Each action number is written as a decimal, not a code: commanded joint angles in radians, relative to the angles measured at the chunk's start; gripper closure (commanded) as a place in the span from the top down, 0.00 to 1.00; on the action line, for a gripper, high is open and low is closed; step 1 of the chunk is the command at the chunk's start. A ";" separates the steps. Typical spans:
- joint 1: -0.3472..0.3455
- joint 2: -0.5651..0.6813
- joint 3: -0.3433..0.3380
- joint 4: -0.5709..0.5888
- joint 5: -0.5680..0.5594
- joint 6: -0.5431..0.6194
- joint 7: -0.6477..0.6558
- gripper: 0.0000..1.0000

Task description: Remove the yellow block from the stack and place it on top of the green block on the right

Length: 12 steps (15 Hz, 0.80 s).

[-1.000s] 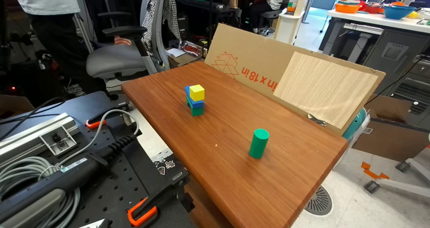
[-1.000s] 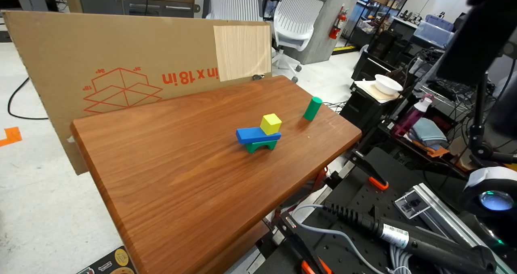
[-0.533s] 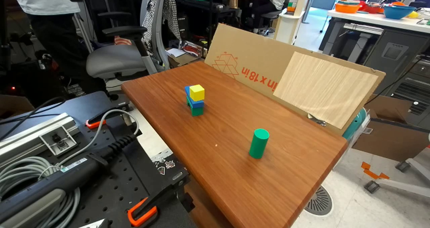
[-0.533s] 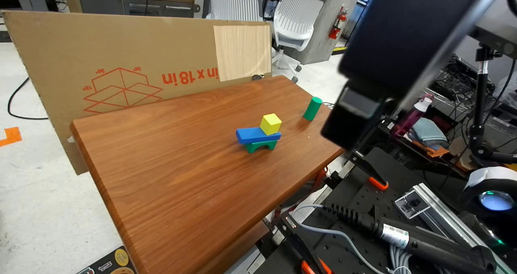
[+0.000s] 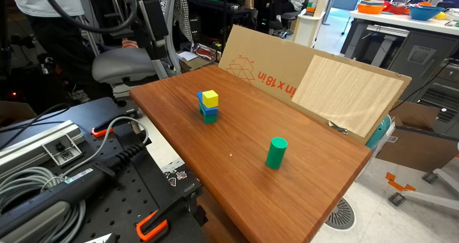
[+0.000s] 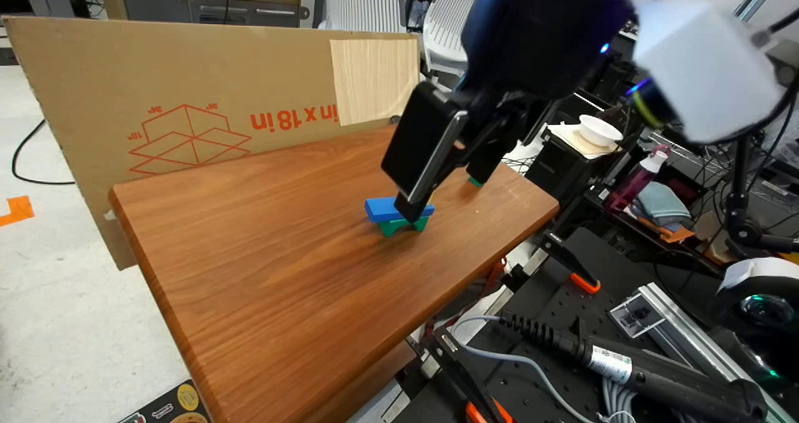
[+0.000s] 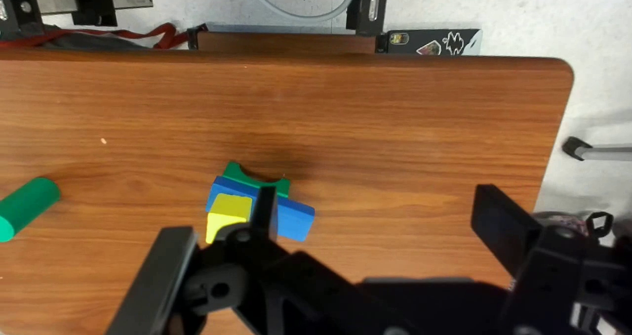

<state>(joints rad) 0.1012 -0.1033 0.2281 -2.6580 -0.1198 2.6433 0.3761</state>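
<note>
Yellow block point(image 5: 210, 99) atop stack point(image 5: 211, 111); gripper point(image 7: 377, 196) (jaws spread) above table point(image 5: 240, 135)

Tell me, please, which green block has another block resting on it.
The arched green block under the blue block; the green cylinder stands apart, bearing nothing.

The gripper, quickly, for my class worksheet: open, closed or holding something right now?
Gripper: wide open in the wrist view, holding nothing.

Yellow block point(image 5: 210, 99), one; blue block point(image 7: 295, 217), one; green arch point(image 7: 247, 178), one; green cylinder point(image 5: 276, 153), one; brown tabletop point(image 6: 268, 254), one; clamps point(image 6: 567, 261), two.
</note>
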 commanded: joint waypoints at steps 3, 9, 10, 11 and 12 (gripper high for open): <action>-0.020 0.140 -0.050 0.076 -0.200 0.054 0.193 1.00; -0.006 0.233 -0.147 0.179 -0.309 0.024 0.303 1.00; -0.003 0.251 -0.163 0.192 -0.308 0.023 0.305 1.00; 0.002 0.266 -0.177 0.204 -0.307 0.021 0.307 1.00; 0.007 0.282 -0.190 0.214 -0.303 0.021 0.306 1.00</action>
<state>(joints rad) 0.0826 0.1164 0.0815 -2.5004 -0.3980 2.6810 0.6457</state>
